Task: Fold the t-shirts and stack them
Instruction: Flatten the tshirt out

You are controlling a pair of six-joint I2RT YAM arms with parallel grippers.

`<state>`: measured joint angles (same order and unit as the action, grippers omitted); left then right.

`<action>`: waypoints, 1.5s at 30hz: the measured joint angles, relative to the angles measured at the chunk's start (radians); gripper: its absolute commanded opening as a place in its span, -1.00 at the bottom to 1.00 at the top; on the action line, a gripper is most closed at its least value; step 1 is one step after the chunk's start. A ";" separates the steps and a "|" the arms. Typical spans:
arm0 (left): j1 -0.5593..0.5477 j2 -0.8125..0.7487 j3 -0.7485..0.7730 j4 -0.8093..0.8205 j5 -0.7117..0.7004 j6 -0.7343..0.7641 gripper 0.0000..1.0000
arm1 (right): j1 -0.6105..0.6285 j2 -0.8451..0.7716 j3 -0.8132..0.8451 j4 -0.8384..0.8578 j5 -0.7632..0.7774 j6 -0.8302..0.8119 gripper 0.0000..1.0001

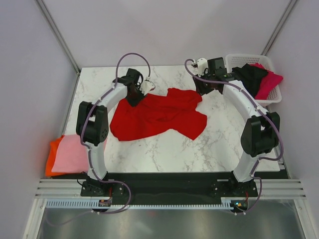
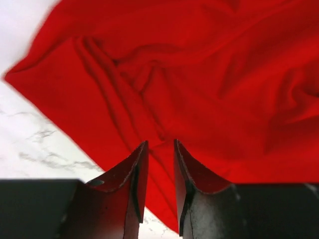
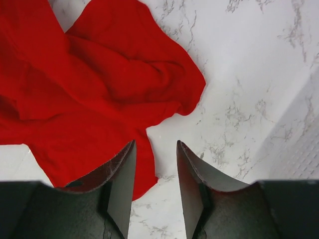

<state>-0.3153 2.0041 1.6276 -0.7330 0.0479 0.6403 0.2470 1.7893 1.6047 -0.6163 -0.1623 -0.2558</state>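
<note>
Two folded shirts near left, pink shirt [image 1: 75, 155] on orange shirt [image 1: 52, 152]. Mid-table, red shirt [image 1: 159, 117] crumpled, not yet flat. Left gripper [image 2: 160, 144] narrowly apart over its folds, clamping nothing; right gripper [image 3: 156, 144] wider apart, empty, just beside its edge above table [image 3: 249, 74]. Pinch far corners, one layer each, then draw apart to flatten. Far right, basket [image 1: 249, 57] with black shirt [image 1: 249, 74] and magenta shirt [image 1: 271, 79].

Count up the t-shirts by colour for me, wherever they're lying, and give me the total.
Red t-shirt, loose on the table: 1
Light pink t-shirt, at the table's left edge: 1
Orange t-shirt, under the pink one: 1
Black t-shirt, in the basket: 1
Magenta t-shirt, in the basket: 1
Total: 5
</note>
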 measured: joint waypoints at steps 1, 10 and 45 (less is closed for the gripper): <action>0.000 0.029 0.009 -0.012 -0.001 -0.002 -0.26 | 0.000 0.010 0.000 -0.002 -0.004 -0.002 -0.09; 0.000 0.153 0.111 -0.057 -0.024 -0.023 -0.22 | -0.001 0.027 0.000 -0.012 -0.027 -0.010 -0.09; 0.029 0.147 0.132 -0.096 -0.094 -0.080 -0.95 | -0.042 0.143 -0.031 -0.002 -0.045 -0.109 0.04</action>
<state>-0.2859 2.1513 1.7596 -0.8288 -0.0460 0.5606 0.2050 1.9324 1.5734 -0.6182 -0.2073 -0.3649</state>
